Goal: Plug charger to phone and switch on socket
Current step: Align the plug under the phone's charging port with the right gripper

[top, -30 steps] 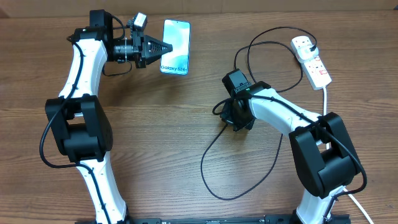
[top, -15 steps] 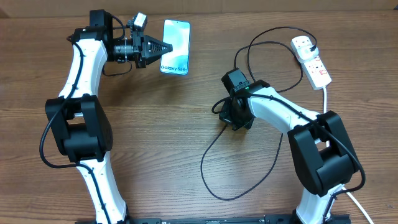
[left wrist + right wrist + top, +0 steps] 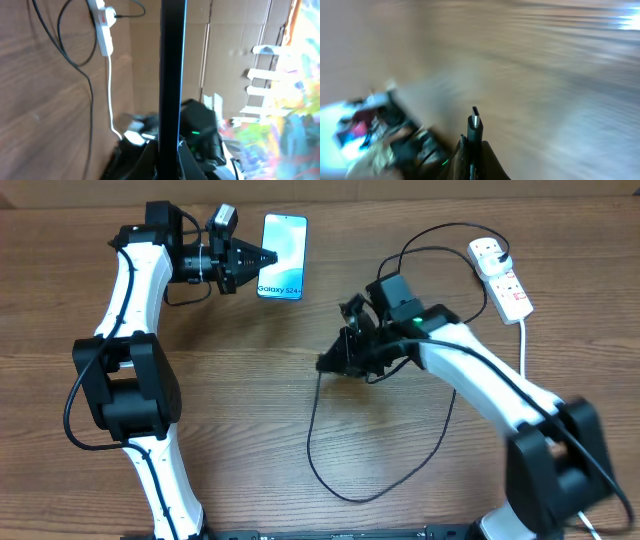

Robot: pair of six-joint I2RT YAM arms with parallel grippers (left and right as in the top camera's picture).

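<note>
The phone, its blue-teal screen lit, is held up by its left edge in my left gripper. In the left wrist view it shows edge-on as a dark vertical bar between the shut jaws. My right gripper is shut on the charger's black connector tip, which points up out of the jaws. The thin black cable loops across the table to the white plug adapter in the socket at the far right.
The socket's thick white cord runs down past the right arm; it also shows in the left wrist view. Cable loops lie between the right arm and the socket. The right wrist view is motion-blurred.
My right arm has swung up and left with the connector, its gripper now pointing left toward the phone, dragging the cable loop along. The left arm and phone have barely moved.
</note>
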